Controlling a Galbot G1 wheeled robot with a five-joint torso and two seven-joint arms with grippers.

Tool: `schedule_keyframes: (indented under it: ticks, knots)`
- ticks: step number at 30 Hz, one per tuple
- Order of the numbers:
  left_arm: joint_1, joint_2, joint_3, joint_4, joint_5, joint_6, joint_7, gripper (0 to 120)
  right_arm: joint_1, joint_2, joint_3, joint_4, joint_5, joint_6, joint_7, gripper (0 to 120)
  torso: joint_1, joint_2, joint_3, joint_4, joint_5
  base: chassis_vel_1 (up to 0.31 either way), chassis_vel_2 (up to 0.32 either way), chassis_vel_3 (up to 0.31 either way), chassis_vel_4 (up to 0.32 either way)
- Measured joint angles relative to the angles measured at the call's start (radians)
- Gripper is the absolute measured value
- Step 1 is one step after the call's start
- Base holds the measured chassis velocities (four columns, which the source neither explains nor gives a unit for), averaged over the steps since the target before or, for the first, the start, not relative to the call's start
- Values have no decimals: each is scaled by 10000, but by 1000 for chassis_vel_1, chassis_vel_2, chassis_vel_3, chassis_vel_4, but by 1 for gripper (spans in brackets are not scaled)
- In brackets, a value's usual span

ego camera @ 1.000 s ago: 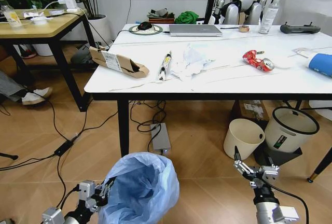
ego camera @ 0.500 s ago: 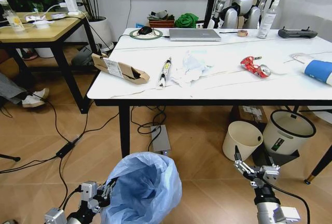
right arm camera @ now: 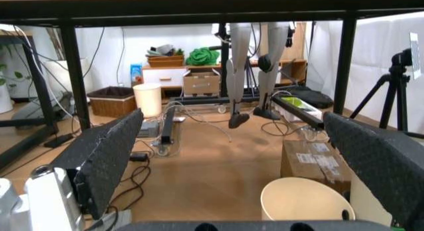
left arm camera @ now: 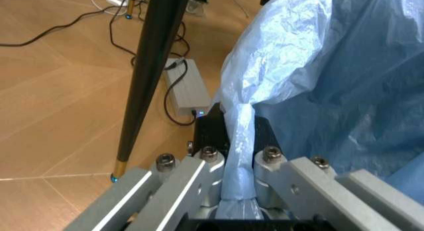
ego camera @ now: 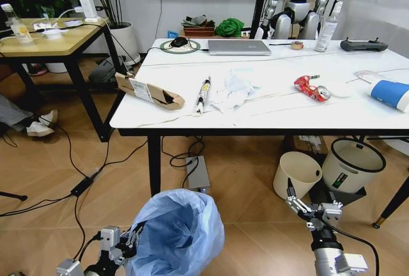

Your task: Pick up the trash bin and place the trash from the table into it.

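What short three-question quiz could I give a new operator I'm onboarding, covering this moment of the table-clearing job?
1. True or false: the left gripper has its jaws shut on the crinkly light-blue bag of the small dark round trash bin.
2. Which lies nearest the brown cardboard box on the white marble-look table? A) crushed red can B) crumpled white tissues C) blue-white paper cup
3. Fill in: the right gripper hangs low before the table, jaws ____ and empty.

Key: 1 true; 2 B; 3 open.
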Motion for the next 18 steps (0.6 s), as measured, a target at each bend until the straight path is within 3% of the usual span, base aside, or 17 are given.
schedule_keyframes:
  ticks: [16, 18]
  knots:
    - [-20, 67, -116, -138, -203, 122, -124, 0, -195, -58, 26, 190, -2, -18, -133, 100, 197, 549, 352, 0, 1, 0, 0, 0, 0]
    - [-1, 35, -115, -144, -157, 124, -136, 0, -403, -151, 61, 476, -168, -423, -95, 100, 247, 679, 433, 0, 0, 0, 0, 0, 0]
